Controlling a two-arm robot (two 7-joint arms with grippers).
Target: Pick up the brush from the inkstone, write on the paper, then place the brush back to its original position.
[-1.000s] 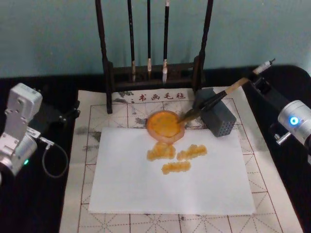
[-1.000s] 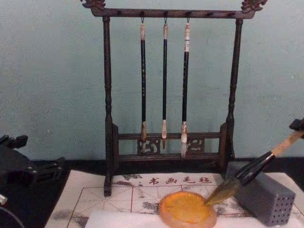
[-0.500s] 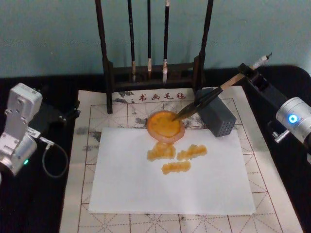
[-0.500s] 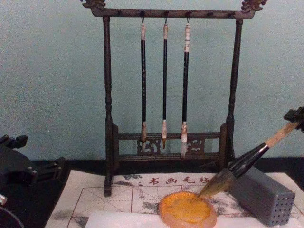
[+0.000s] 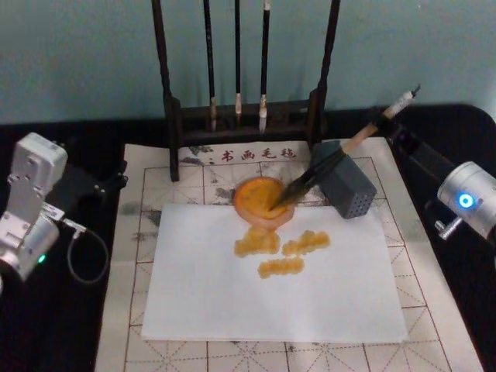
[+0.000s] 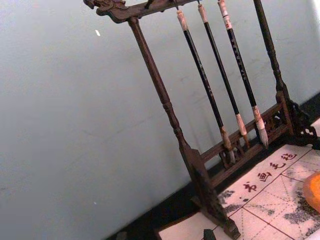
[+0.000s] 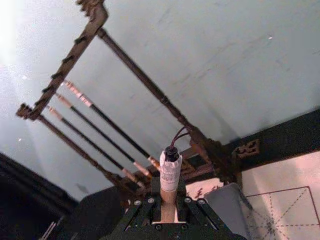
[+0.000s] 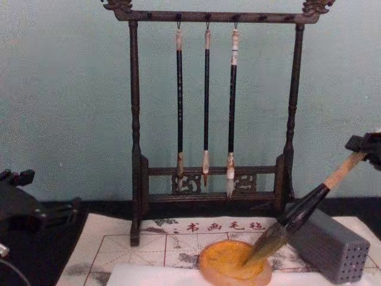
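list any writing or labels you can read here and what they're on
"书画毛毡": dark printed characters along the far edge of the gridded felt mat, just in front of the brush rack.
The orange marks on the paper are blobs, not readable characters.
No other text is legible.

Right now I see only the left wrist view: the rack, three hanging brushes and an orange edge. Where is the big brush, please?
Observer: The right gripper holds the brush by its bamboo handle, slanted.
Operator: Does its tip touch something?
Observer: Its bristles rest in the inkstone.
Operator: Is the paper written already?
Observer: Yes, the paper carries three orange marks, on the robot's side of the inkstone.
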